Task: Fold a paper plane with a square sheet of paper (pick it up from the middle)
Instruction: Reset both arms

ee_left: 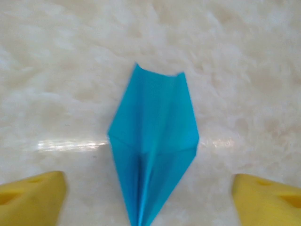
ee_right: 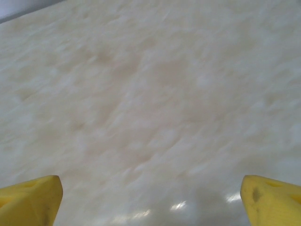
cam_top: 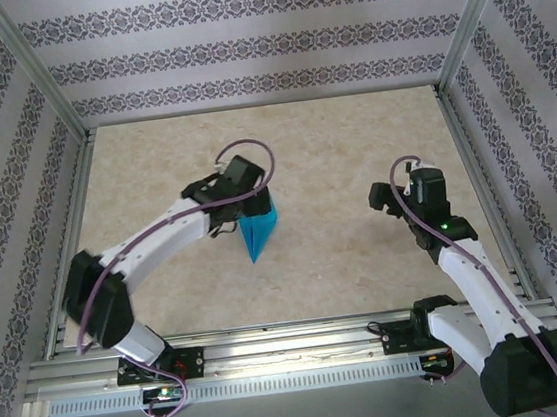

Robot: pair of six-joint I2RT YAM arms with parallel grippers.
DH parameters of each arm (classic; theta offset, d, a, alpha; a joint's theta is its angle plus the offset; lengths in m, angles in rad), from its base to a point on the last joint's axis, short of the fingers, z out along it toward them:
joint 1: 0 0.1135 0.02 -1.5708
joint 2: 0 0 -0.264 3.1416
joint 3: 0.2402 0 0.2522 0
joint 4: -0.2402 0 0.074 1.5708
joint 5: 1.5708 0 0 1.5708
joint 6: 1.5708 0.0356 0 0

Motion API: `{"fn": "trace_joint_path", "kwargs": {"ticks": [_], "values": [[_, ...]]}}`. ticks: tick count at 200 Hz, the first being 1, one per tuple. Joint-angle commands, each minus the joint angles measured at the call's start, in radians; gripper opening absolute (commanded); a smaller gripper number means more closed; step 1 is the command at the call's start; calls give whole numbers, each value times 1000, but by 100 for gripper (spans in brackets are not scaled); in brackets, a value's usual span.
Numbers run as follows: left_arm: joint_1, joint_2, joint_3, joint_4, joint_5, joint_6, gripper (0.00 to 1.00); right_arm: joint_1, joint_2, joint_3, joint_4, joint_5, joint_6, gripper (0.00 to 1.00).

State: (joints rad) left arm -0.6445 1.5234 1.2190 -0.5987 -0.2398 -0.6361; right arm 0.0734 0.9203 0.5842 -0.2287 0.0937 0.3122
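Note:
The square sheet of paper lies folded into a teal-blue paper plane (cam_top: 259, 231) flat on the beige table, left of centre, its point toward the near edge. In the left wrist view the paper plane (ee_left: 153, 141) shows a centre crease and two angled flaps. My left gripper (cam_top: 246, 210) hovers right over it, open. Its yellow fingers (ee_left: 33, 197) stand wide on either side of the plane's tip without touching it. My right gripper (cam_top: 390, 199) is open at the right of the table, well apart from the plane, with bare table between its yellow fingers (ee_right: 28, 200).
The marbled table (cam_top: 331, 142) is fenced by aluminium rails (cam_top: 284, 341) at the near edge and sides. Patterned walls (cam_top: 240, 47) rise behind and at both sides. Glare spots lie on the surface under the right gripper (ee_right: 150, 202).

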Motion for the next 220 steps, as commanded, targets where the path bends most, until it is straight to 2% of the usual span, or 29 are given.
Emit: {"fn": "trace_joint_path", "kwargs": {"ticks": [1, 19, 29, 44, 55, 64, 72, 77, 86, 96, 100, 106, 118, 126, 138, 145, 153, 167, 178, 190, 204, 220], "values": [[139, -153, -196, 195, -156, 177, 100, -16, 128, -109, 370, 187, -262, 98], [298, -280, -416, 444, -146, 284, 100, -17, 305, -140, 613, 155, -287, 98], [354, -335, -478, 515, -158, 364, 100, -18, 391, -137, 718, 113, -303, 98], [419, -370, -572, 653, -212, 476, 100, -11, 442, -97, 736, 32, -360, 98], [486, -353, -645, 771, -150, 534, 100, -19, 477, -127, 883, -19, -339, 98], [523, -321, -680, 835, -129, 546, 100, -35, 495, -122, 891, -74, -321, 98], [549, -284, -714, 910, -101, 567, 100, -41, 533, -140, 972, -141, -330, 98], [559, -257, -735, 965, -79, 589, 100, -44, 555, -155, 1043, -143, -321, 98], [563, -206, -772, 1075, -69, 632, 100, -57, 563, -183, 1066, -167, -323, 98], [568, -167, -808, 1198, -39, 672, 99, -60, 614, -230, 1233, -159, -310, 98], [569, -162, -805, 1200, -29, 673, 99, -60, 627, -234, 1279, -157, -306, 98], [577, -153, -802, 1212, 8, 676, 99, -60, 616, -234, 1256, -161, -311, 98], [606, -107, -821, 1353, 78, 657, 99, -59, 596, -210, 1156, -134, -305, 98], [625, -91, -814, 1361, 135, 619, 99, -60, 609, -205, 1173, -64, -276, 98], [632, -28, -836, 1458, 226, 640, 100, -56, 617, -219, 1209, -36, -271, 98], [633, 37, -874, 1557, 254, 651, 99, -56, 608, -217, 1191, -31, -271, 98], [634, 105, -912, 1767, 254, 656, 99, -54, 609, -215, 1190, -31, -274, 98], [642, 33, -875, 1564, 145, 591, 99, -46, 612, -218, 1202, -27, -284, 98], [637, 83, -863, 1635, 106, 606, 99, -42, 611, -222, 1206, -25, -289, 98], [636, 51, -847, 1540, 104, 590, 99, -31, 612, -227, 1216, -9, -298, 98], [636, 76, -863, 1621, 100, 601, 99, -30, 614, -221, 1208, -9, -296, 98], [635, 65, -853, 1579, 104, 598, 99, -30, 615, -220, 1206, -9, -296, 98]]}}
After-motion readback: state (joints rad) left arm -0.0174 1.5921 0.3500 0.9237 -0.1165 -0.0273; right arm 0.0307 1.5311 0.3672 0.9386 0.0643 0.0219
